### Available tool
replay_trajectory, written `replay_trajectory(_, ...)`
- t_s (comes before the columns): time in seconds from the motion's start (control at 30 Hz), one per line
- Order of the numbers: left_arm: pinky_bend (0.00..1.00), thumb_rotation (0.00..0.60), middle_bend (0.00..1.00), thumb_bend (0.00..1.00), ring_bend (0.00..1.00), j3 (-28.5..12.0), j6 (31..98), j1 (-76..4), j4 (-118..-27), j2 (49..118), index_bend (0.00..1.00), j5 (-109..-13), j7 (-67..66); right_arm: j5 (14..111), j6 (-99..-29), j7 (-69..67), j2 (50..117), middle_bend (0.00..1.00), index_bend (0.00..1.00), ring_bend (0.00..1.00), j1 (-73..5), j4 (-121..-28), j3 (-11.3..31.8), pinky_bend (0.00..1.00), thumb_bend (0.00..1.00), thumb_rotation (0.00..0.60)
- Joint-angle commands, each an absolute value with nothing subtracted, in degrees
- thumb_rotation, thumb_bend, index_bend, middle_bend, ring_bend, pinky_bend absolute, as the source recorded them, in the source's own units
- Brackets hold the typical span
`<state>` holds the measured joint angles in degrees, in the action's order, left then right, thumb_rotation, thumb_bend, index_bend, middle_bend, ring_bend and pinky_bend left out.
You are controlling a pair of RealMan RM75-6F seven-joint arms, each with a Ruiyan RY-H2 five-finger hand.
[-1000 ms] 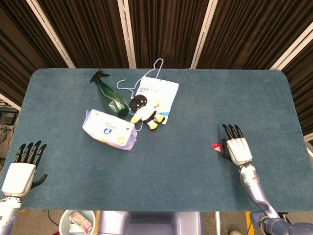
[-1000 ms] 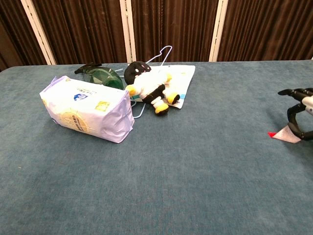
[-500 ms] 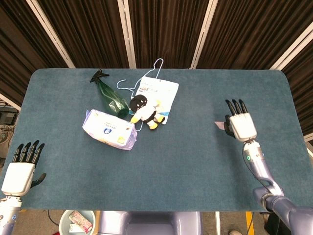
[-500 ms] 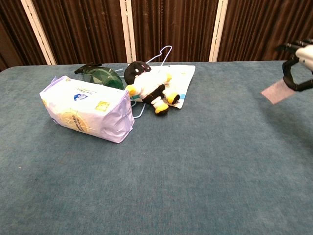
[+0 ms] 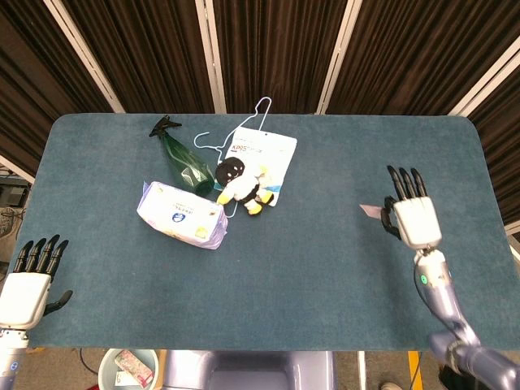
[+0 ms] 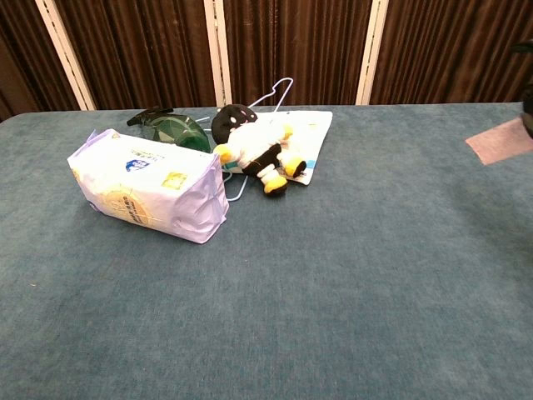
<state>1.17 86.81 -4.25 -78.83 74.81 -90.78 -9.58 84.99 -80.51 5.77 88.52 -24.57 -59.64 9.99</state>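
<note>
Since a second ago the right robot hand (image 5: 414, 218) has lifted a small flat packet (image 5: 372, 211) off the counter (image 5: 325, 268) and carried it up and outward. In the head view it pinches the packet at its thumb side, clear of the counter; the left robot hand (image 5: 24, 294) hangs spread and empty at the near corner. The chest view shows only the packet (image 6: 500, 140) at the right edge, well apart from the tissue pack (image 6: 150, 185) and plush penguin (image 6: 254, 150). The carry looks underway; next comes choosing a spot and lowering gently.
</note>
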Motion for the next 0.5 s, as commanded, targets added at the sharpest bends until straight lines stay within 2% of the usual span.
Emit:
replay_trajectory(0.03,0.0,0.6,0.0,0.19,0.0,1.7,87.64,-4.34,-79.12,74.03,0.0,-92.24,-8.38,84.25,-95.01,16.38,79.8,0.0,0.56,0.0,-10.2,-82.81,4.58,0.0,0.61,0.6)
replay_trajectory(0.13,0.0,0.6,0.0,0.19,0.0,2.05,86.86,-4.44,-79.62,73.65,0.0,-92.17,-8.2,85.84,-99.84,17.21,77.67,0.0,0.56,0.0,-5.05,-87.69,0.76,0.0,0.6,0.6)
replay_trajectory(0.23,0.0,0.6,0.0,0.19,0.0,2.58,87.03,-4.33,-79.93,73.4,0.0,-92.93,-8.57,86.34,-102.47,15.77,76.87,0.0,0.55,0.0,-1.98,-88.44,-0.97,0.0,0.59,0.6)
replay_trajectory(0.5,0.0,0.6,0.0,0.19,0.0,3.04,88.01,-3.91,-80.4,73.65,0.0,-94.04,-9.95,86.16,-100.43,15.08,74.61,0.0,0.54,0.0,-1.48,-88.98,-1.23,0.0,0.58,0.6)
